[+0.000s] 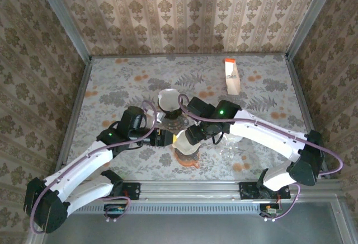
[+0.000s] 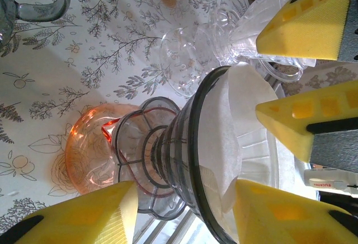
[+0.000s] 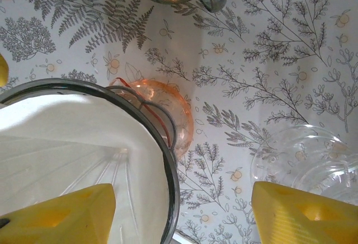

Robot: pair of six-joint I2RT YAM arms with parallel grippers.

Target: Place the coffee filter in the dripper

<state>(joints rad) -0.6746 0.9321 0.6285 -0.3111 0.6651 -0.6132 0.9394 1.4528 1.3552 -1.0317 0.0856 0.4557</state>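
My right tool [image 3: 183,196] is spread wide, with one pad over the coffee filter [image 3: 67,137] and the other out over the desk [image 3: 263,59]; the filter sits inside the dripper [image 3: 169,165], atop an orange carafe [image 3: 182,115]; my left tool [image 2: 185,195] is parted too, with the dripper between its pads.

White paper coffee filter [image 2: 224,132]; smoky grey glass dripper [image 2: 168,160]; orange glass vessel [image 2: 89,149]; surface [image 2: 112,48] was pale, printed with grey ferns, orange fruits.
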